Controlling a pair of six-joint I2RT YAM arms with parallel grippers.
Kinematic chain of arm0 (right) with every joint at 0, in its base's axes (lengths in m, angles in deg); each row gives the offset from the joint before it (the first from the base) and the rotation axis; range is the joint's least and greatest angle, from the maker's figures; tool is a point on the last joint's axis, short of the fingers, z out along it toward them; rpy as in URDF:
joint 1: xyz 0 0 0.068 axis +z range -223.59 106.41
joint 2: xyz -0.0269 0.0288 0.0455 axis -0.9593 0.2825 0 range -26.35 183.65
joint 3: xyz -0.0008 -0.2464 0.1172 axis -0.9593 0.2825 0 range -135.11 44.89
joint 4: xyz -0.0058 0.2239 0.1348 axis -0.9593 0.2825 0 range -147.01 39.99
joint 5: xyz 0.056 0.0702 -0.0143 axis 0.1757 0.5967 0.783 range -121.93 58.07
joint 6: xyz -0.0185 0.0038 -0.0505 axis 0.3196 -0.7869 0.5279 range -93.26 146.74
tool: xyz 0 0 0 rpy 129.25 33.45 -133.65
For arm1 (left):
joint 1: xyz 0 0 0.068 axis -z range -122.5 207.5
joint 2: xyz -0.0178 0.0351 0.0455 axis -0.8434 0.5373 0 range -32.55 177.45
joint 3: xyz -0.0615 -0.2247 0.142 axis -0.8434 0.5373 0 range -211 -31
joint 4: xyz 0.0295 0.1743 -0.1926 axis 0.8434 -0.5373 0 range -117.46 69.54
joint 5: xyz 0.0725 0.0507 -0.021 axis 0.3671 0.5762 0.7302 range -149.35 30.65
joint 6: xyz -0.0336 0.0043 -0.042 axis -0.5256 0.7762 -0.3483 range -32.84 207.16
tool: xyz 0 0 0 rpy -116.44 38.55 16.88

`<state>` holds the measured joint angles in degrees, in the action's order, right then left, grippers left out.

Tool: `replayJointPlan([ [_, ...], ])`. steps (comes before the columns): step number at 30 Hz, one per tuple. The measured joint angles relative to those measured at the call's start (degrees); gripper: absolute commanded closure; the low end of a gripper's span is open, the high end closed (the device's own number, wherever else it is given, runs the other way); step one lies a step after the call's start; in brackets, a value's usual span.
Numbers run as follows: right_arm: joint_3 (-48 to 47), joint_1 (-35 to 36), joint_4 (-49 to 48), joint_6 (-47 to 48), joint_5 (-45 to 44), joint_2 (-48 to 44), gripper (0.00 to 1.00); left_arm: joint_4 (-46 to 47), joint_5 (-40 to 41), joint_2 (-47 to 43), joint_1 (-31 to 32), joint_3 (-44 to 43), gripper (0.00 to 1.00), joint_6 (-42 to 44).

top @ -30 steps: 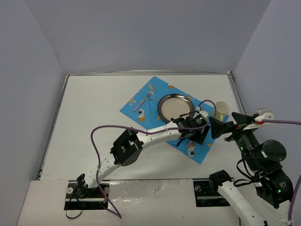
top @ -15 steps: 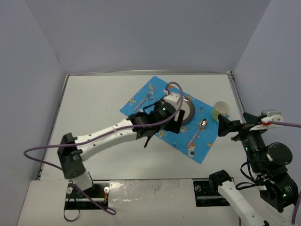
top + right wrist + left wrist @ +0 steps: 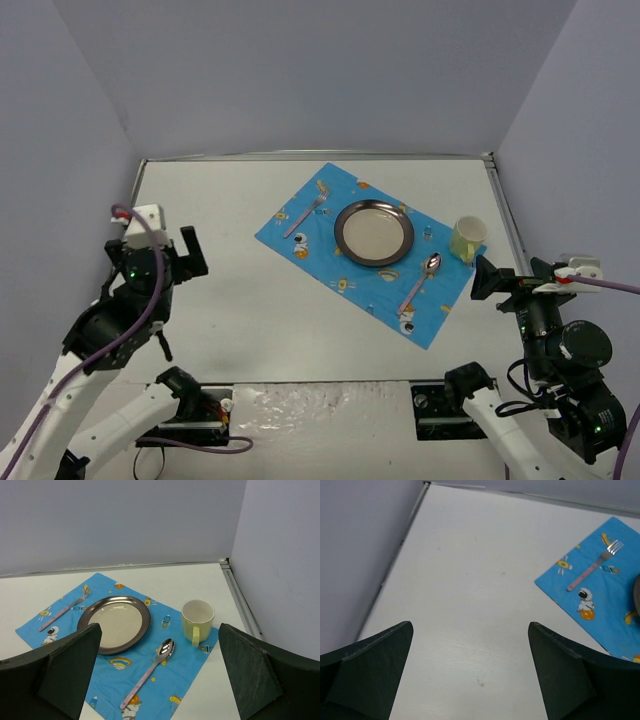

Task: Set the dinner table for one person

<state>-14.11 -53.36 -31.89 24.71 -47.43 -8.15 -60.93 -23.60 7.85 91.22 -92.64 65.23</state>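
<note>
We see the white counter [image 3: 220, 300] filling the floor of the grey-walled enclosure, a thin metal rim along its edges. A blue astronaut-print placemat [image 3: 300, 232] lies on it at a slant, right of centre and toward the far side.

On the placemat sits a round metal plate [image 3: 374, 233]. To the plate's left lies a fork [image 3: 305, 216] with a pink handle, its tines pointing to the far side. To the plate's right lies a spoon [image 3: 420, 282], also pink-handled, with its bowl at the far end. A pale yellow mug [image 3: 466, 238] stands upright on the placemat's right corner, just beyond the spoon, and its handle faces the near edge.

Our left hand [image 3: 470, 625] hangs over the bare left part of the counter, well apart from the placemat. Its fingers are spread wide and nothing is between them.

Our right hand [image 3: 160, 627] hovers off the right near side of the setting, aimed at the plate, spoon and mug. Its fingers are likewise wide apart and hold nothing.
</note>
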Motion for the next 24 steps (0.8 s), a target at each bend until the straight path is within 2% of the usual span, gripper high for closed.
replayJointPlan([
  [3,1.77,0.12,-0.22,0.29,-1.12,-2.72,0.00,-2.45,2.98,-8.00,-1.81,1.74,0.03,2.23],
  [8,4.80,0.12,-0.31,0.29,-2.95,-7.51,0.00,-4.37,5.84,-13.98,-2.15,5.82,0.03,3.21],
  [13,6.08,0.10,-0.39,0.13,-4.17,-9.07,0.00,-5.51,6.05,-15.28,-2.19,11.98,0.03,2.34],
  [24,6.89,0.10,-0.79,0.19,-4.25,-8.56,0.00,-4.62,4.20,-15.37,-4.22,13.53,0.03,1.48],
])
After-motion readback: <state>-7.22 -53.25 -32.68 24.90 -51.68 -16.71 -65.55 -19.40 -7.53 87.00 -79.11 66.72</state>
